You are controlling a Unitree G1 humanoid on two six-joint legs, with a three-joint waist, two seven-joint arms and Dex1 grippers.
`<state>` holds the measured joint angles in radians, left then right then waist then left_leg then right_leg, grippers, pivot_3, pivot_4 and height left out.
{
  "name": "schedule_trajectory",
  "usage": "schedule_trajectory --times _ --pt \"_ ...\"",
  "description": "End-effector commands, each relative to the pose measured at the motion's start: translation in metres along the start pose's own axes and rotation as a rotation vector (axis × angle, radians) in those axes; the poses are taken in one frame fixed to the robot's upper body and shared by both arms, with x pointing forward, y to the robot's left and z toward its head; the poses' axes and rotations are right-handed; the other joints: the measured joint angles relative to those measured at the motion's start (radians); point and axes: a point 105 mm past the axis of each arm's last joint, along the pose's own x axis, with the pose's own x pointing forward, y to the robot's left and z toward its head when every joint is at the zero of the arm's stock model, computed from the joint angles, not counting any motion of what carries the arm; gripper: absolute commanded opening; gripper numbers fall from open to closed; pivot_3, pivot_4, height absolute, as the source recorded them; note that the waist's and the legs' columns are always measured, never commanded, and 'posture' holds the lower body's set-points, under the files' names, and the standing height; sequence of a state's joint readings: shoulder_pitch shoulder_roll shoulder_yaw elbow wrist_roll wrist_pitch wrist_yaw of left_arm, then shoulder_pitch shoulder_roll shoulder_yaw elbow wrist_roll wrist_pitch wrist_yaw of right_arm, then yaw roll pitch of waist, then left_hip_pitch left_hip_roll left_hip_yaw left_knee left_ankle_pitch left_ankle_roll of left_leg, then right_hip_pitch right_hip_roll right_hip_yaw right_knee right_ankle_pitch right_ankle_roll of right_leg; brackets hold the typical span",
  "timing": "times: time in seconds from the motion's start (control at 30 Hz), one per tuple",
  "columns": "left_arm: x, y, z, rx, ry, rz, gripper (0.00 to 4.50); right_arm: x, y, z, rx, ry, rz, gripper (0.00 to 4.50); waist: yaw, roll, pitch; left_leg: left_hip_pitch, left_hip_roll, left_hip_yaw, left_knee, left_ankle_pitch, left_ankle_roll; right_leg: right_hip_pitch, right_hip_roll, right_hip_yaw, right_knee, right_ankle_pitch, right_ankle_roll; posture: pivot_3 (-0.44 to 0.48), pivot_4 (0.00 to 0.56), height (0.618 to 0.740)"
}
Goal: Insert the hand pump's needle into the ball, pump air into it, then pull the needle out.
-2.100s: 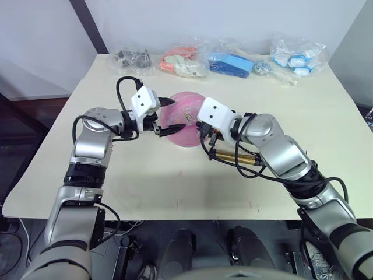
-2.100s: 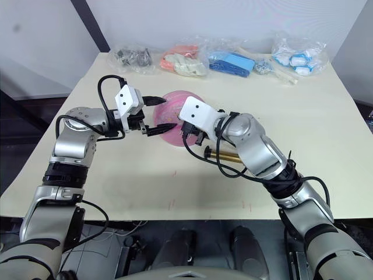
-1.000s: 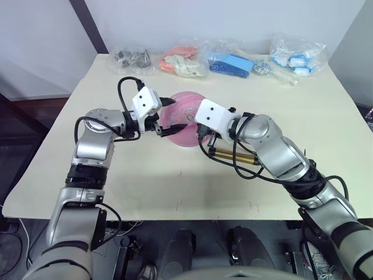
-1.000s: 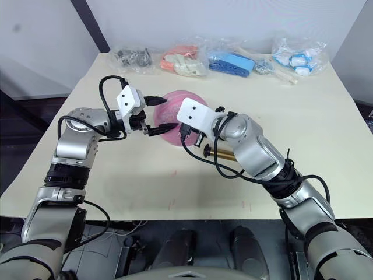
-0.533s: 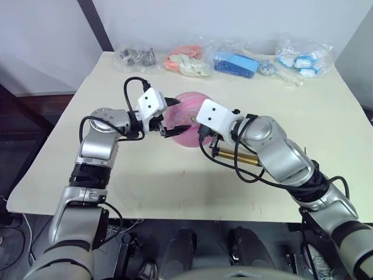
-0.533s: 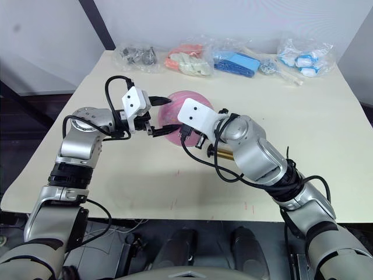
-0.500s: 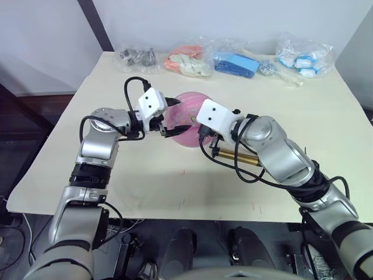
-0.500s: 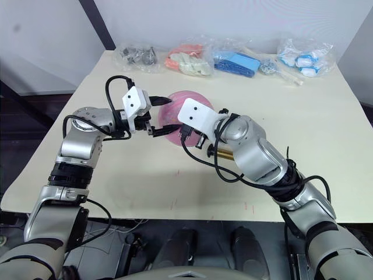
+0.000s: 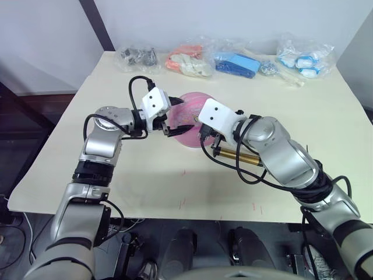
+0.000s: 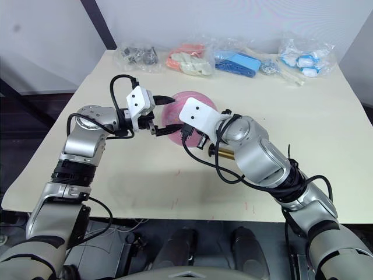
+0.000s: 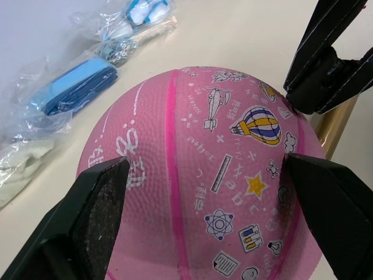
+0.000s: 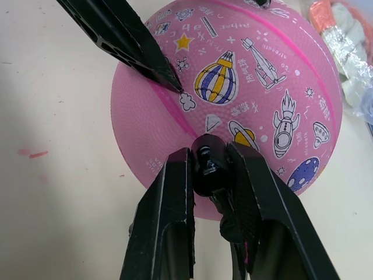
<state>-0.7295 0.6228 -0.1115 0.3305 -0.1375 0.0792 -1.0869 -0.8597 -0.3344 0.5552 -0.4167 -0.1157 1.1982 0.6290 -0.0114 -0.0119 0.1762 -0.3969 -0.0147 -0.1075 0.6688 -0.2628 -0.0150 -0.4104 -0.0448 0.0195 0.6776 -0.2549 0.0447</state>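
Note:
The pink ball (image 9: 191, 111) with cartoon prints rests on the table, held between the two black fingers of my left gripper (image 11: 207, 169), one on each side. My right gripper (image 12: 208, 153) is shut on the black tip of the pump's hose (image 12: 207, 166), which presses against the ball's near side. The needle itself is hidden behind that tip. The hand pump's gold barrel (image 9: 240, 156) lies on the table under my right forearm, with my arm's black cable (image 9: 230, 170) looping beside it. In the left wrist view the right gripper (image 11: 326, 64) sits at the ball's far side.
Along the table's back edge lie several clear plastic bags: dark parts (image 9: 137, 57), orange and white items (image 9: 187, 61), a blue item (image 9: 236, 63), blue-white pieces (image 9: 303, 57). The cream table (image 9: 145, 186) has bare surface in front of the ball.
The camera has shifted a little. Both grippers keep their holds at the ball and have drifted slightly to the right with it. Nothing was let go.

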Motion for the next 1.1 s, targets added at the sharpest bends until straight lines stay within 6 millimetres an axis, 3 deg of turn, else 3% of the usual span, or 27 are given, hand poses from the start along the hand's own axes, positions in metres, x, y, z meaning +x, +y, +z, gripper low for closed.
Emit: schedule_trajectory --times 0.03,0.43,1.1 --pt "-0.003 -0.008 -0.057 -0.096 0.221 0.023 4.5 -0.017 0.013 0.04 -0.094 -0.16 0.038 0.35 0.0 0.0 0.0 0.0 0.0 0.0 0.0 0.0 0.0 0.0 0.0 0.0 0.0 0.0 0.0 0.0 0.15 0.74" --pt "-0.012 -0.007 -0.08 -0.078 0.333 0.036 4.5 -0.019 0.013 0.042 -0.088 -0.175 0.048 0.35 0.0 0.002 -0.002 0.0 -0.001 -0.001 0.0 0.0 0.0 0.0 -0.001 -0.001 0.0 0.0 0.0 0.0 0.15 0.74" --pt "-0.012 -0.005 -0.087 -0.067 0.378 0.036 4.5 -0.027 0.014 0.046 -0.097 -0.174 0.056 0.35 0.002 0.002 -0.002 0.0 -0.004 -0.004 0.0 0.0 0.0 0.002 -0.003 -0.003 0.0 -0.001 0.002 0.0 0.15 0.74"
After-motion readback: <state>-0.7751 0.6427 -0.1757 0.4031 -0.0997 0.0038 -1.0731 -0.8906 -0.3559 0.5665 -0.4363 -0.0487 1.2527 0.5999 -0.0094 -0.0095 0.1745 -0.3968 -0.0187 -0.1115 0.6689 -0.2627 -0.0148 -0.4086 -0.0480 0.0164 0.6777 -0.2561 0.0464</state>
